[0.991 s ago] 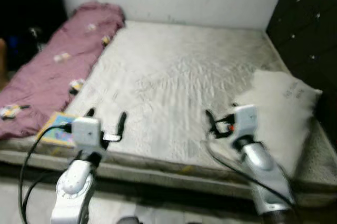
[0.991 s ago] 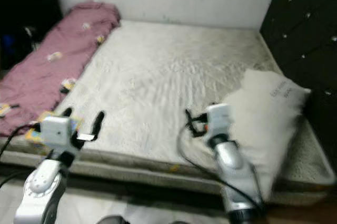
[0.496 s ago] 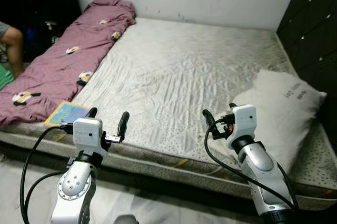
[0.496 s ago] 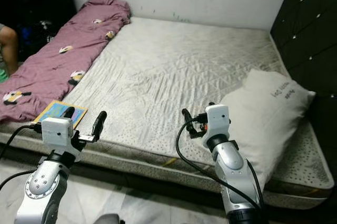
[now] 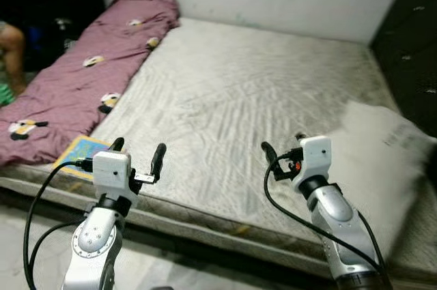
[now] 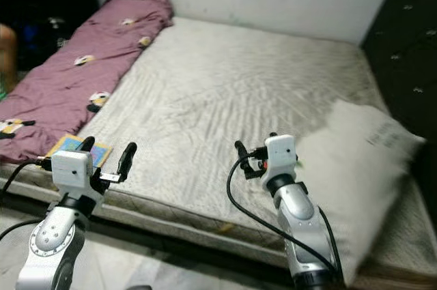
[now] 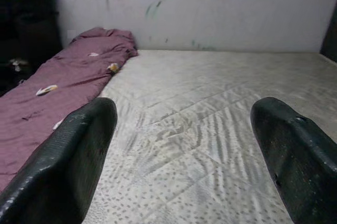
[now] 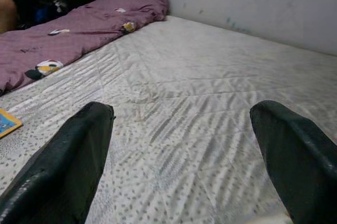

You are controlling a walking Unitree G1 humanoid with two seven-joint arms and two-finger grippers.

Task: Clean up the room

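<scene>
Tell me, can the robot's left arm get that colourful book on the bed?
Probably yes. The book lies at the mattress edge right beside the open left gripper, with nothing between them.

- A wide bare mattress (image 5: 252,92) in grey-white quilted fabric (no sheet over it) stands against a pale wall.
- A mauve rumpled blanket with small cartoon prints (image 5: 82,82) runs along the mattress's left side.
- A thin, colourful blue-and-yellow book (image 5: 82,155) lies flat at the near left corner, just beside the blanket.
- A plump white pillow (image 5: 386,167) rests on the right side.
</scene>
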